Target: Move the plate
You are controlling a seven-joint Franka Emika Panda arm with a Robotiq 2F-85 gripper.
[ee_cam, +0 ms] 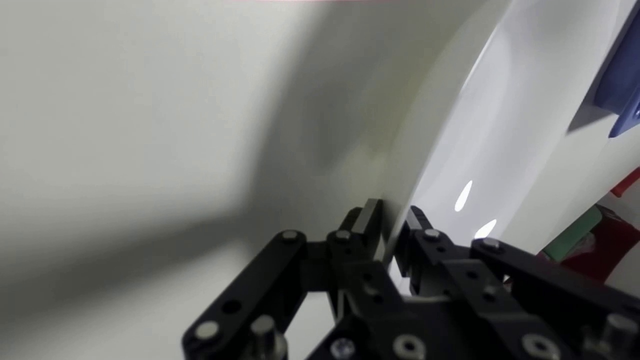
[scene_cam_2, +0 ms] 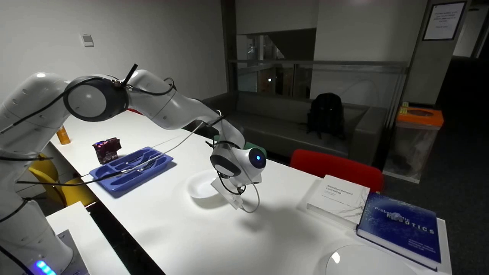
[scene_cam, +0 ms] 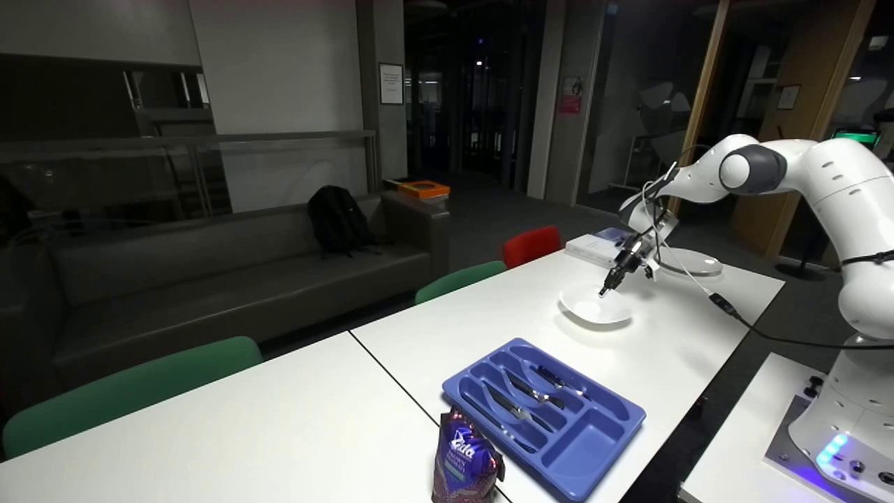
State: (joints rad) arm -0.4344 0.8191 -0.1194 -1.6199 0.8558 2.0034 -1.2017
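The gripper (ee_cam: 394,216) straddles the rim of the plate (ee_cam: 495,120), contact unclear.

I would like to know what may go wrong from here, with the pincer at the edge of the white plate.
The pincer seems to grip only one edge of the shiny white plate, so it may tilt or slip loose. The blue tray lies near it; a swing that way might knock them together. The sagging black cable could also catch on something.

Plate (scene_cam: 587,308) between tray (scene_cam: 587,441) and books (scene_cam_2: 338,196), cutlery (scene_cam: 520,412) in tray, packet (scene_cam: 462,464) beside tray on table (scene_cam: 244,433), backpack (scene_cam: 339,220) on sofa (scene_cam: 230,300) behind.
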